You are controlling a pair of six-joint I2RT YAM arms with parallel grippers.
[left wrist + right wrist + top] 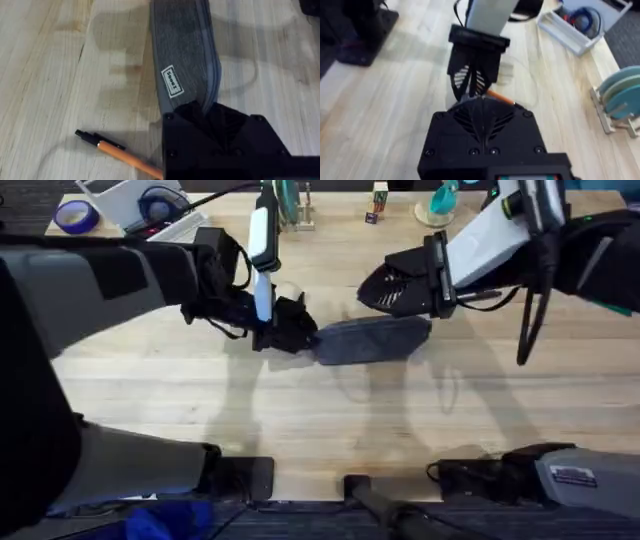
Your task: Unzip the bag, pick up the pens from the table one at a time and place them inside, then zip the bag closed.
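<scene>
The grey-blue bag (372,340) lies lengthwise on the table (330,420), near its middle, and its zipper looks closed. My left gripper (292,330) is shut on the bag's left end; in the left wrist view the fabric (182,60) runs in between the black fingers (200,117). An orange pen (120,154) with a black tip lies on the wood beside that gripper, and a bit of it (500,98) shows in the right wrist view. My right gripper (382,288) hovers just behind the bag, its fingers (481,112) together, pointing at the left gripper (476,75).
At the table's back edge are a blue tape roll (75,217), a white tray (128,196) with a cable, a rack of teal discs (288,202), a small block (378,202) and a teal item (440,204). The arms' bases (240,475) stand at the near edge.
</scene>
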